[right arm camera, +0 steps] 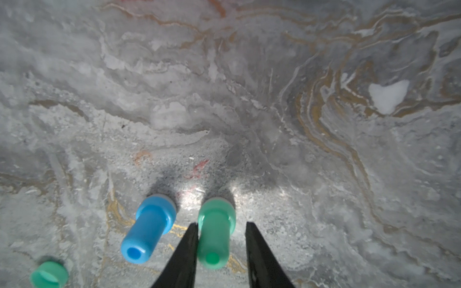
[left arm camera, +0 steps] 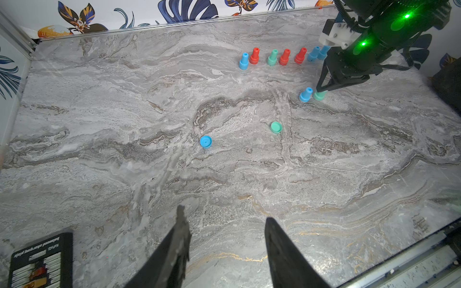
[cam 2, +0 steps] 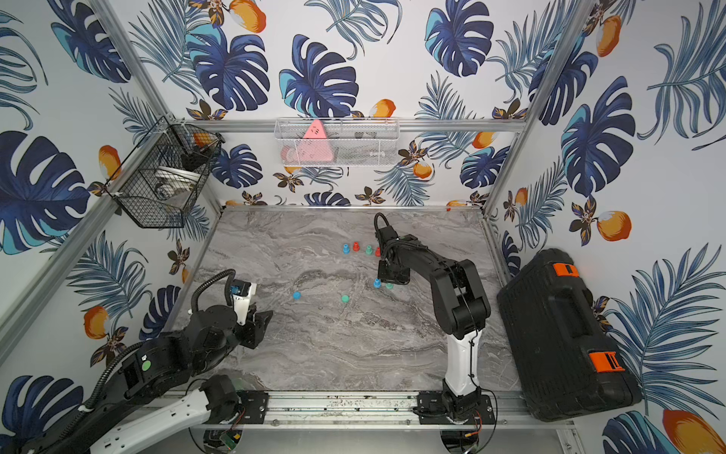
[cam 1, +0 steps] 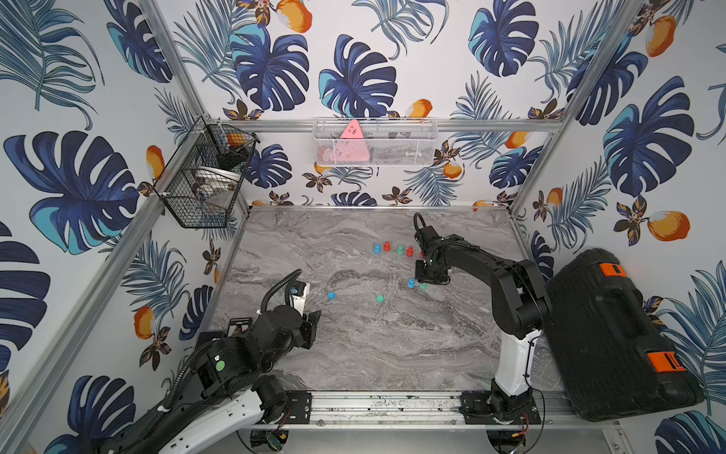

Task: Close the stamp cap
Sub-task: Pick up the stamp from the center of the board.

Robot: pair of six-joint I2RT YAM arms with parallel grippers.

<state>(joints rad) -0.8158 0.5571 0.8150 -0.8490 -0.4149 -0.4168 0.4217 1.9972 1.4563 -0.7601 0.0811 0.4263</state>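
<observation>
Right wrist cam: I'm seeing the right gripper straddling the green stamp, which is standing upright on the marble table. One finger is touching its barrel and the other is sitting just off it, so the jaws are narrow but not clamping. Blue stamp is standing just beside it, outside the jaws. Green cap is lying nearby on the table. Left wrist cam is showing the blue cap lying farther over toward the left gripper, whose jaws are hanging apart w/ nothing between them.
</observation>
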